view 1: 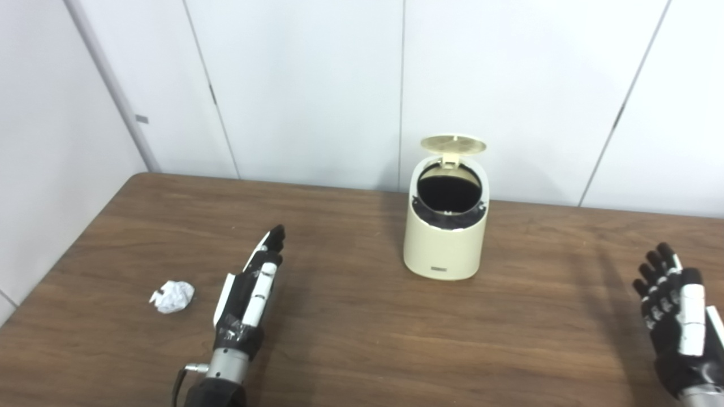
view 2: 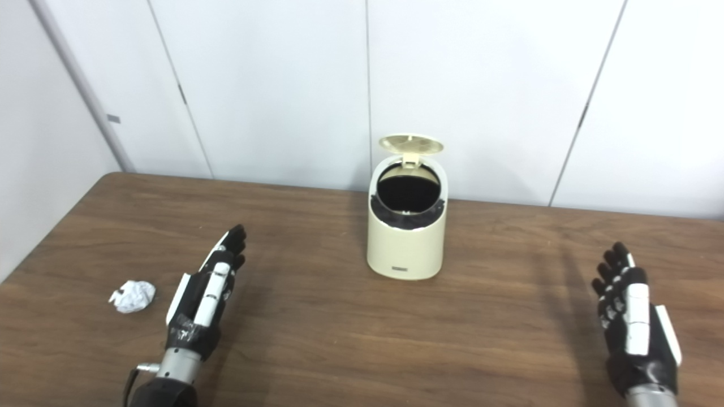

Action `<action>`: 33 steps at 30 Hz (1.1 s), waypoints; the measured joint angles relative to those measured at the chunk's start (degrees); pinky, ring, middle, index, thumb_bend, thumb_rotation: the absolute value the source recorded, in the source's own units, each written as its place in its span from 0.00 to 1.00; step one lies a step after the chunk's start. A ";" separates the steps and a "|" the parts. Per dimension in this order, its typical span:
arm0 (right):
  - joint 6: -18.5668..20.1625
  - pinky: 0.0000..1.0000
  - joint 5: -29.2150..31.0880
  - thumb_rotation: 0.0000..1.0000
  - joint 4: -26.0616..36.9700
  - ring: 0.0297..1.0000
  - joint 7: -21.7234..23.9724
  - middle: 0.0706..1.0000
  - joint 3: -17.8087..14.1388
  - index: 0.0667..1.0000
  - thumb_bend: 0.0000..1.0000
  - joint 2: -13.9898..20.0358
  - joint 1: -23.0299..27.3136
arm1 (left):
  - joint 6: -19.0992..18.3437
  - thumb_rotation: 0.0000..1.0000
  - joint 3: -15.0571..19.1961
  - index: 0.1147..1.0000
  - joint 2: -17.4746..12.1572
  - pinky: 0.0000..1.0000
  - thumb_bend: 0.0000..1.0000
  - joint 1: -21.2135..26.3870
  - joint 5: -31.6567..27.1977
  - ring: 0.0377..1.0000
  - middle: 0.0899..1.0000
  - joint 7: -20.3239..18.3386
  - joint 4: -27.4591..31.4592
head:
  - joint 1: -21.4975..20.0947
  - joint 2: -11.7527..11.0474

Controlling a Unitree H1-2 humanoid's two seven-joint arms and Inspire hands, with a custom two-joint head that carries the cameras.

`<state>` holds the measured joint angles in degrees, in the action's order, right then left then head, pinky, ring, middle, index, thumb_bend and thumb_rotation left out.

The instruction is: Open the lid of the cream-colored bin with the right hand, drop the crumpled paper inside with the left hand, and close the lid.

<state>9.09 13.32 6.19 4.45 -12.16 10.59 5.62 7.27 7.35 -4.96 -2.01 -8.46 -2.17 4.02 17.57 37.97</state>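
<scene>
The cream-colored bin (view 1: 445,249) stands upright near the table's far middle. Its round lid (view 1: 453,144) is tipped up and back, showing the dark inside. A crumpled white paper ball (view 1: 172,296) lies on the table at the near left. My left hand (view 1: 253,285) is just right of the paper, fingers straight and apart, holding nothing and not touching it. My right hand (view 1: 676,308) is at the near right, far from the bin, open with fingers spread and empty.
The brown wooden table (view 1: 362,333) runs across the view, its left edge close to the paper. White wall panels (view 1: 305,85) stand right behind the bin.
</scene>
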 measured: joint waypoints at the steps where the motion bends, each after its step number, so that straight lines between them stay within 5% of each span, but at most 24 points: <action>1: 1.13 1.00 -0.05 1.00 0.89 0.97 -0.30 0.96 0.04 0.95 0.53 -0.01 -0.01 | -0.27 0.80 -0.08 0.94 0.31 1.00 0.40 0.00 0.26 0.98 0.96 0.22 0.14 | 1.05 0.26; 10: 9.72 1.00 -0.74 1.00 8.92 0.96 -2.71 0.96 0.98 0.95 0.51 -0.49 -0.17 | -0.59 0.78 -0.52 0.95 1.33 0.99 0.46 0.07 3.32 0.97 0.96 1.83 0.33 | 4.40 0.70; 18: 10.42 1.00 -0.83 1.00 9.28 0.94 -2.69 0.93 0.90 0.93 0.51 -0.48 -0.17 | -1.74 0.73 -0.92 0.92 1.62 1.00 0.54 0.11 5.12 0.96 0.93 2.52 0.44 | 5.37 0.44; 23: 10.96 1.00 -0.70 1.00 9.34 0.97 -2.74 0.96 0.98 0.95 0.51 -0.51 -0.17 | -2.90 0.57 -1.17 0.93 2.00 1.00 0.51 0.10 6.72 0.97 0.94 2.86 0.73 | 4.84 -0.09; 28: 11.64 1.00 -1.65 1.00 10.45 0.97 -3.42 0.96 2.02 0.94 0.40 -1.03 -0.11 | -4.32 0.36 -1.34 0.93 2.00 0.95 0.61 -0.20 9.23 0.95 0.93 4.00 2.09 | 5.02 -0.52; 33: 12.14 1.00 -2.81 1.00 10.45 0.97 -3.95 0.96 2.36 0.95 0.42 -1.55 -0.10 | -7.74 0.31 -1.73 0.92 1.92 0.96 0.71 -2.28 11.97 0.97 0.93 4.23 5.55 | 4.49 -1.23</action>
<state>21.23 10.51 16.64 0.49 -9.80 9.04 5.52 -0.47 5.61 -3.05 -4.29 3.52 2.06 9.57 22.06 36.74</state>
